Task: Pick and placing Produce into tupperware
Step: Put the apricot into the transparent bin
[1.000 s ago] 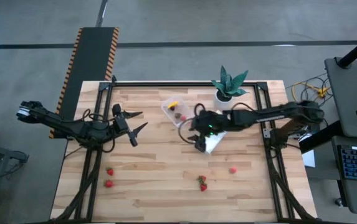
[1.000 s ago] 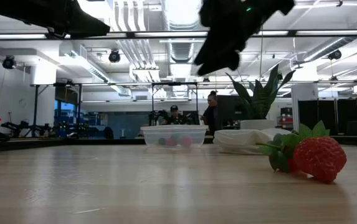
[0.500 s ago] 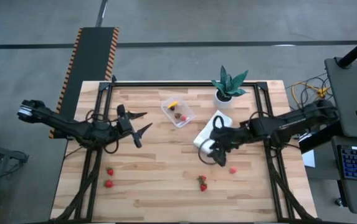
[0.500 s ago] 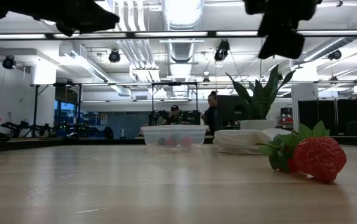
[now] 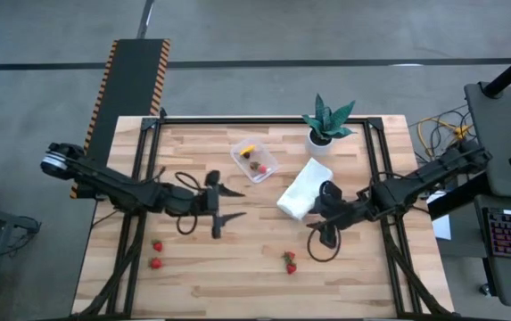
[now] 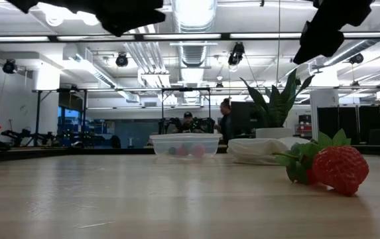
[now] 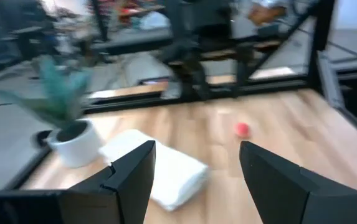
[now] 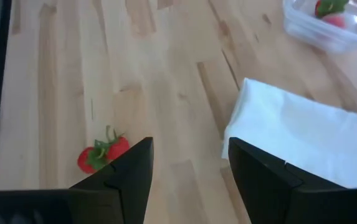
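Worktop (image 5: 237, 267): pale wooden slats, seen from above.

Loose produce, far left: two red strawberries (image 5: 156, 254) near the front edge, well to the left of and nearer the front than the left fingers.

Left gripper (image 5: 222, 206): over the middle-left of the worktop, fingers spread apart with nothing between them. Its wrist view looks past both fingers (image 7: 131, 180) to the cloth, the plant pot and one red piece (image 7: 242, 129) lying beyond.

Tupperware (image 5: 255, 160): clear tub toward the back of the worktop, beyond the left fingers and a little to their right; a yellow-orange piece (image 5: 248, 149) and red pieces inside it.

Strawberry pair (image 5: 289, 261): near the front edge, between the two grippers and nearer the front than both.

White cloth (image 5: 303, 188): folded, just beside the right gripper on its left.

Potted plant (image 5: 327, 121): at the back edge, beyond the cloth.

Right gripper (image 5: 326, 237): well above the worktop right of centre, fingers (image 8: 128, 174) parted and holding nothing; two strawberries show together off to the left of them.
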Tool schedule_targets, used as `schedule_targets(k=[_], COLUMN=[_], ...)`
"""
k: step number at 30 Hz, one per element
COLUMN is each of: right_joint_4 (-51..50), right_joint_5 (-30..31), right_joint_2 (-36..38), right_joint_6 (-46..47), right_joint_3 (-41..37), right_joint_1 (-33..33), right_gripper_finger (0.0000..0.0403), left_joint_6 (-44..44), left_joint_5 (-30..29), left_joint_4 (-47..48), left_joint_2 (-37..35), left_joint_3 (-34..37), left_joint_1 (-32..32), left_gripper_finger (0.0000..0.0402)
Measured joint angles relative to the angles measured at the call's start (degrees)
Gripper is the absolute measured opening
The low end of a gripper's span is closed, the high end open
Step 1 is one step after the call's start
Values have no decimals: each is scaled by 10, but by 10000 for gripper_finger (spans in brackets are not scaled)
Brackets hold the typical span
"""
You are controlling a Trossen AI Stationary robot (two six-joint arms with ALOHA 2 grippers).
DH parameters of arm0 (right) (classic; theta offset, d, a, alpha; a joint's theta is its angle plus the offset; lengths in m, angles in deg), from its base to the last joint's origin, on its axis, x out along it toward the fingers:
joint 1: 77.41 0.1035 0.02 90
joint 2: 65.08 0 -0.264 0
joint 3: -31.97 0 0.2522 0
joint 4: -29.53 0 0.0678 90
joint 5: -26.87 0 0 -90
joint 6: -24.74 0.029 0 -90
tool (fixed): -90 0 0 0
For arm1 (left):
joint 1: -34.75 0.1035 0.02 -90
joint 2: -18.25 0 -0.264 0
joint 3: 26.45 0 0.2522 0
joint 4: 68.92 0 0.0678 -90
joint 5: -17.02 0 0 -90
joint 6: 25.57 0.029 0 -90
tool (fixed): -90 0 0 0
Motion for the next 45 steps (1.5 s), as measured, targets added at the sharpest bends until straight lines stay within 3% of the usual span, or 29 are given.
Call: schedule_targets(k=[4,9,19,26,33,45], right_joint_4=[48,54,-23,-57,-53,-114], right_joint_5=[-4,-58,-157,-147,-128,-137], right_joint_2=[8,4,-1,-1,-3,-133], right_joint_6=[-25,-19,136,149,150,115], right_joint_3=[-37,-84,-119,-120,-123,-39], right_joint_1=[13,38,79,99,98,102], right_gripper_finger=[200,200,222,257,254,251], left_joint_6=[3,3,4,6,8,8], left_joint_5=[11,11,10,6,4,-8], left_joint_4=[46,111,142,142,142,143], left_joint_2=[44,77,91,80,79,79], left_joint_3=[-50,-100,-126,-124,-120,-117], left_joint_1=[0,0,2,4,8,8], left_gripper_finger=[219,219,219,219,219,219])
